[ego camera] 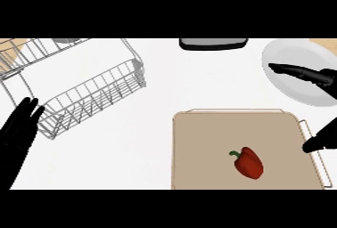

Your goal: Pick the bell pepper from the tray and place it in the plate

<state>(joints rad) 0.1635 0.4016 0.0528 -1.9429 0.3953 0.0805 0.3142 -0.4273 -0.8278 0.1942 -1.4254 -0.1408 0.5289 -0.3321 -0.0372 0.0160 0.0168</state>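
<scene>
A red bell pepper (pixel 248 163) with a green stem lies on the beige tray (pixel 211 133) at the lower right. Beyond the tray, at the upper right, sits a white plate (pixel 289 55). My right hand (pixel 306 75) comes in from the right edge and is open. Its fingers stretch over the plate while its thumb hangs by the tray's right rim, to the right of the pepper and apart from it. At the left edge my left hand (pixel 20 129) rests open with its fingers up, holding nothing.
A wire dish rack (pixel 85 89) fills the upper left, close to the left hand. A dark grey object (pixel 212 43) sits at the counter's far edge, top centre. White counter lies between the rack and the tray.
</scene>
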